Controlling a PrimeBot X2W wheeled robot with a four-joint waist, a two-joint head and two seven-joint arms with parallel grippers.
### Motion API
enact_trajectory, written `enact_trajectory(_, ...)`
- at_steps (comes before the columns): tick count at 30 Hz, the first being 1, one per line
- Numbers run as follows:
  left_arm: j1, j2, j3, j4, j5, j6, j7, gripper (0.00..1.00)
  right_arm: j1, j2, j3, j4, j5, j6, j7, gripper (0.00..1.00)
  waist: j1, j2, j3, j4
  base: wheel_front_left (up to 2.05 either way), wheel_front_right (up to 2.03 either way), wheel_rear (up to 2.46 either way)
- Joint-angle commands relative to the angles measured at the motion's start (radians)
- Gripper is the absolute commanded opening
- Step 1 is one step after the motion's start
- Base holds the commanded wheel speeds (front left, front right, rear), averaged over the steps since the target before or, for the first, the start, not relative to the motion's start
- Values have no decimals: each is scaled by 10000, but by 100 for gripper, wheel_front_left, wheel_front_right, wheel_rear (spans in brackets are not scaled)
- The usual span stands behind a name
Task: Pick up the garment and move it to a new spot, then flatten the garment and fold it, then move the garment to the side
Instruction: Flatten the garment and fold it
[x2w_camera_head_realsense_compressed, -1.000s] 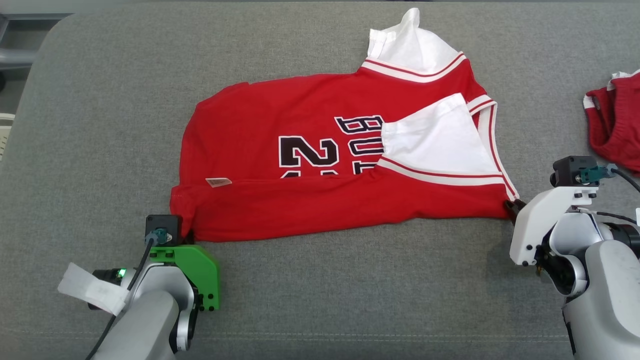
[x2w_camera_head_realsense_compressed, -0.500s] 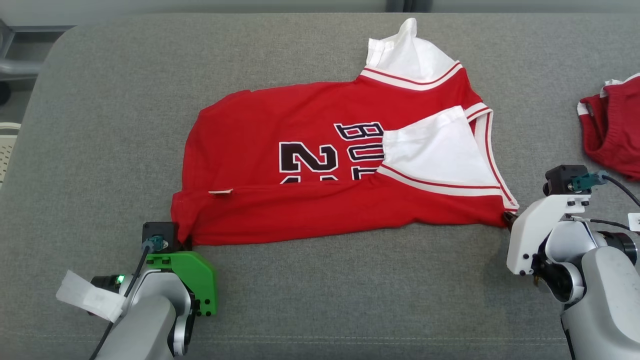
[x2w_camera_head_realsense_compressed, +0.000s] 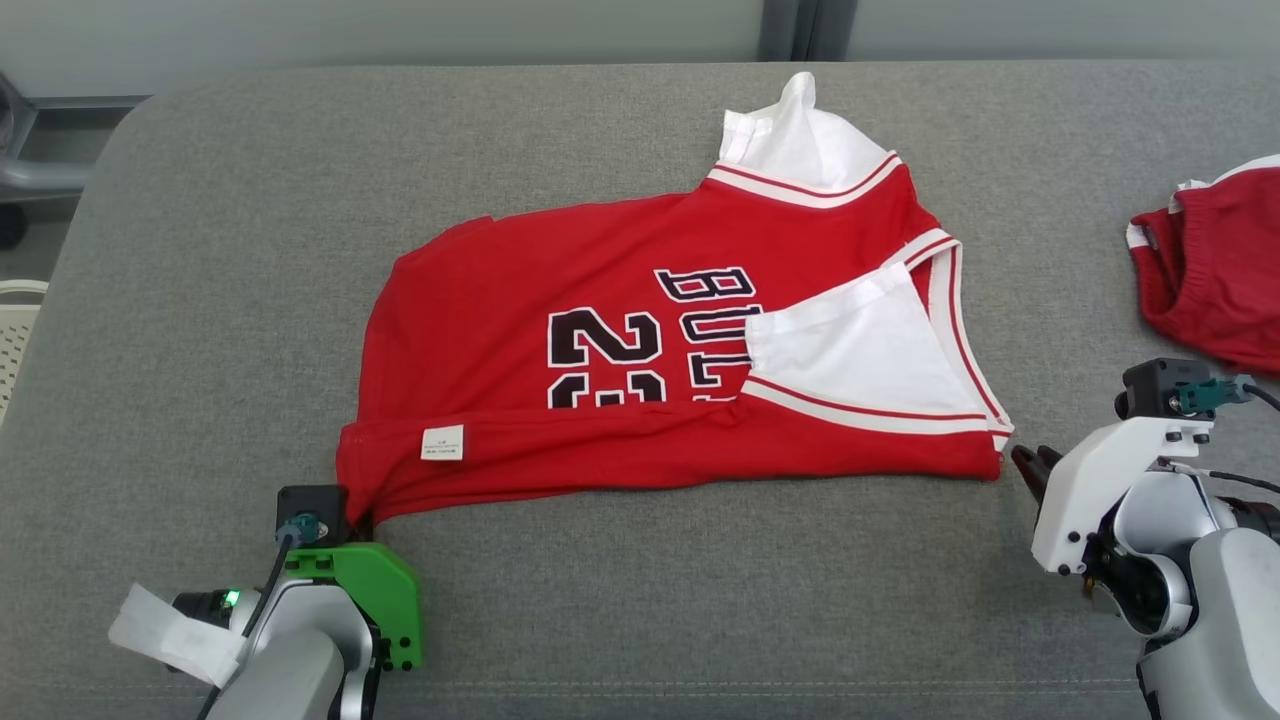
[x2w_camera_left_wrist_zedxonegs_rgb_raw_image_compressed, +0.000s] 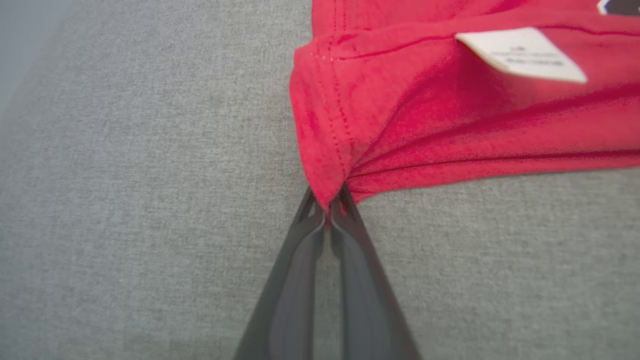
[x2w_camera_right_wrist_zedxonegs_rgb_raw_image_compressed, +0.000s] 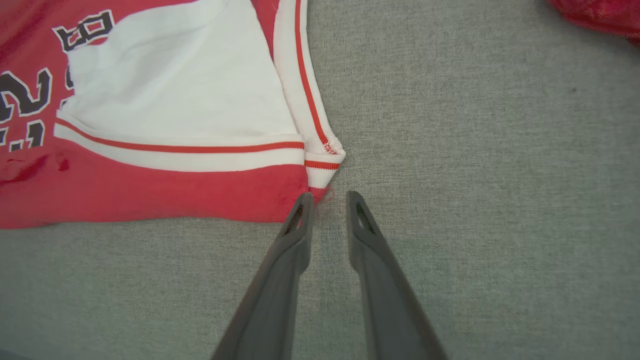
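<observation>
Garment (x2w_camera_head_realsense_compressed: 520, 270): red, white, black.
Red body, white red-striped trim, black white-edged lettering, white label (x2w_camera_head_realsense_compressed: 442, 442); grey woven tabletop (x2w_camera_head_realsense_compressed: 200, 250).

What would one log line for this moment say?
jersey: partly folded | left gripper: shut on jersey corner | right gripper: open, beside jersey

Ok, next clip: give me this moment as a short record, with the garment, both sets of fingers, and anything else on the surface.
surface: grey padded surface
jersey: red, spread out, near long edge folded over, white label showing
left fingers: shut on the jersey's hem corner
right fingers: open, just off the shoulder corner, holding nothing
other: second red garment at the right edge, apart from the jersey
stage: partly folded, not yet moved aside
</observation>
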Motion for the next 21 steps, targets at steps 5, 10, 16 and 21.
enact_trajectory(5,12,29,-77,-108,24,172,139,100,-129,52,89,-75,-17,-5,-158,100,0,0,80,22,0,0,0)
enact_trajectory(10,96,124,-60,-334,-111,254,371,100,-190,8,93,12,-90,-5,-246,100,0,0,109,51,0,0,0)
enact_trajectory(16,276,159,-69,-782,-390,122,947,100,-251,112,63,269,-176,-5,-176,100,0,0,215,106,0,0,0)
enact_trajectory(21,154,284,-165,-1156,-318,200,1190,100,-402,201,30,533,-279,-5,-281,100,0,0,383,159,0,0,0)
